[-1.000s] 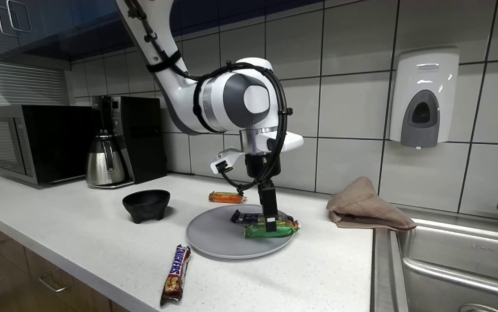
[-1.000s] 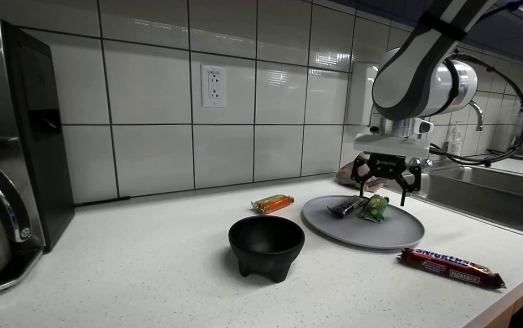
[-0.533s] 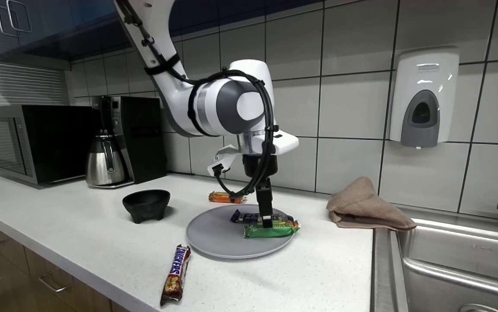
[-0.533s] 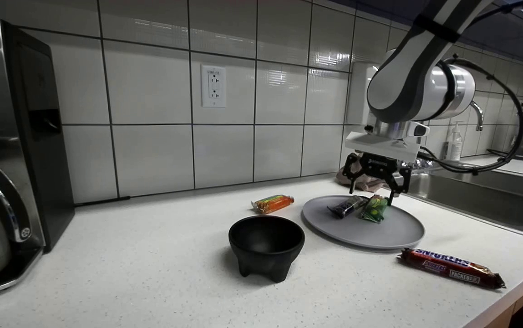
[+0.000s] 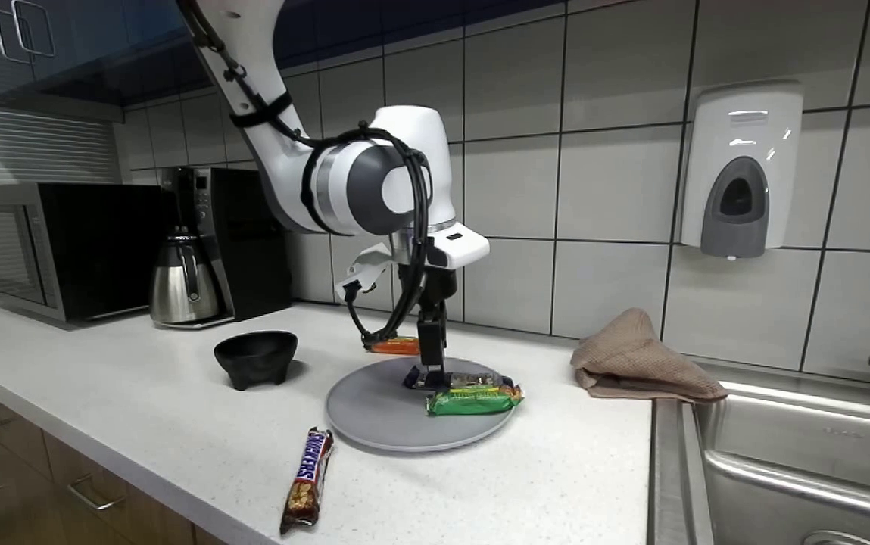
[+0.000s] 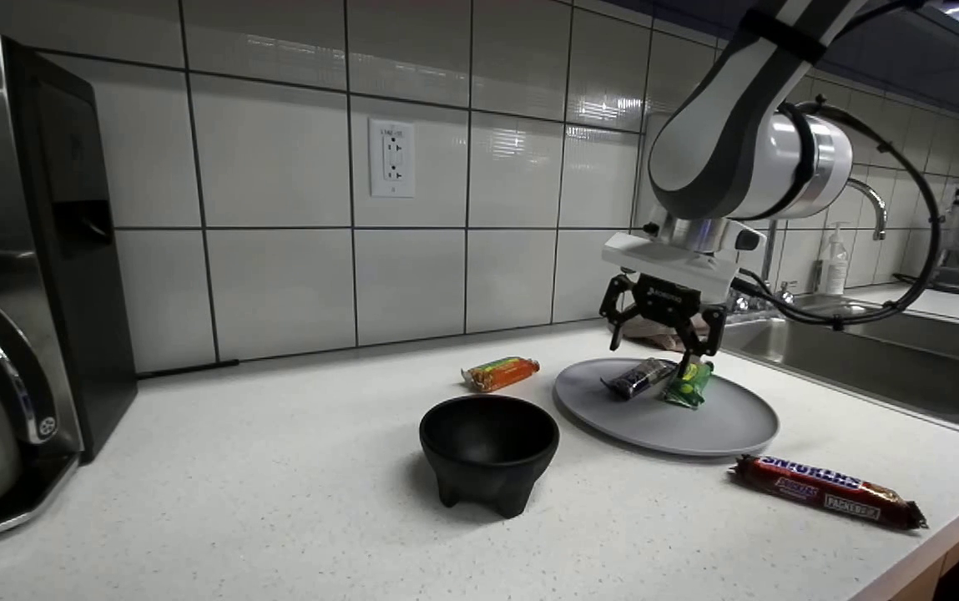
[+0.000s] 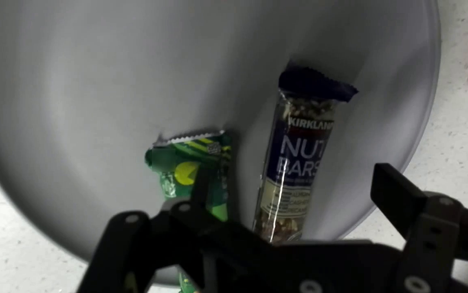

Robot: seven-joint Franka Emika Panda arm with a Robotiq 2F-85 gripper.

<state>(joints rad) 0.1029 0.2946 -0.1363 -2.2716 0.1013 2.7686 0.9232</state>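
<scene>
At five o'clock on the plate (image 7: 95, 81) in my wrist view, the nut bar (image 7: 301, 146) looks light, stiff, slick; gripper (image 6: 648, 360) spread and empty, I'd pinch mid-length.

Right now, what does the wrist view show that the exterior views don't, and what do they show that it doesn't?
Only the wrist view: readable "NUT BARS" lettering on the Kirkland nut bar.

Only the exterior views: the Snickers bar, black footed bowl, brown cloth, coffee maker, steel sink and robot arm.

All share: the nut bar itself, green-wrapped bar, gray plate, orange-wrapped bar (only partly in the wrist view) and open gripper.
</scene>
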